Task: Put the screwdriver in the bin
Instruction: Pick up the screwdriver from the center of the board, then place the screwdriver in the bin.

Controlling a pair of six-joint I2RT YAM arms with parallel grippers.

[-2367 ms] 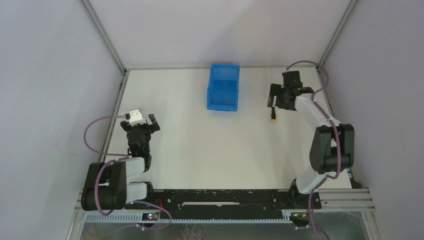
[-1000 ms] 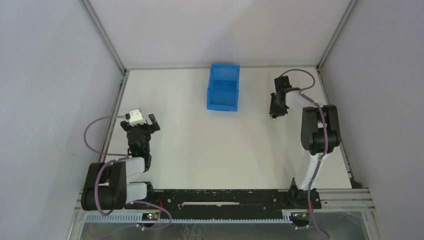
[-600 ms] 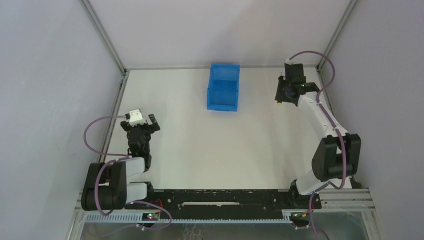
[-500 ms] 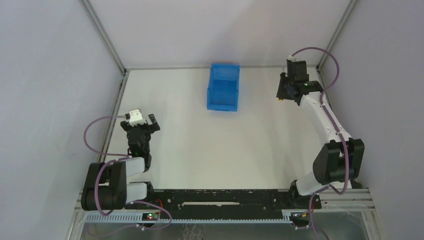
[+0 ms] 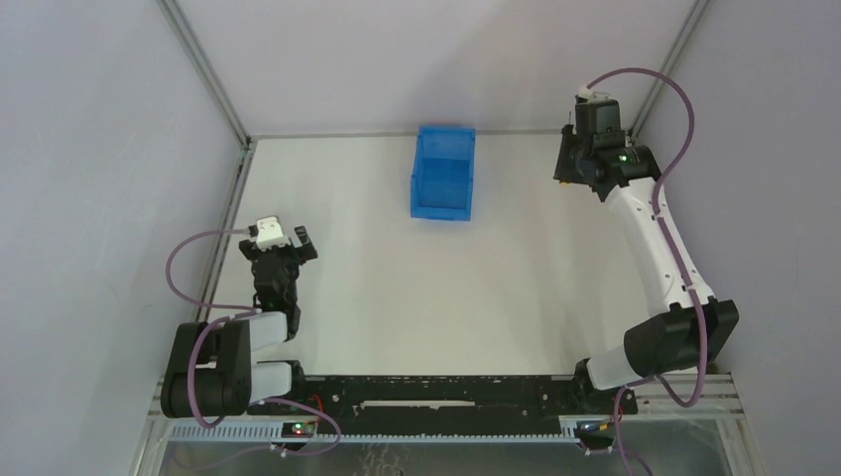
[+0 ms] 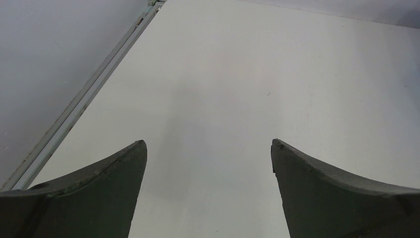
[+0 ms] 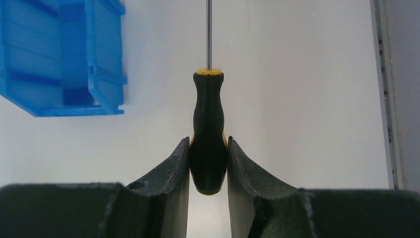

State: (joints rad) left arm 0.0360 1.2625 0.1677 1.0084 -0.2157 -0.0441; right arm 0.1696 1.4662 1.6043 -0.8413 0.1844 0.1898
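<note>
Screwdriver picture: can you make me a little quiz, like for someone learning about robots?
1. True or false: the right pincer grips the screwdriver by its thin metal shaft.
2. In the right wrist view, where is the blue bin compared with the screwdriver? A: to its left. B: to its right. C: right under it.
3. Fill the gap: the left pincer is ____ and holds nothing.

Key: 1 false, it grips the black handle. 2 A. 3 open.
</note>
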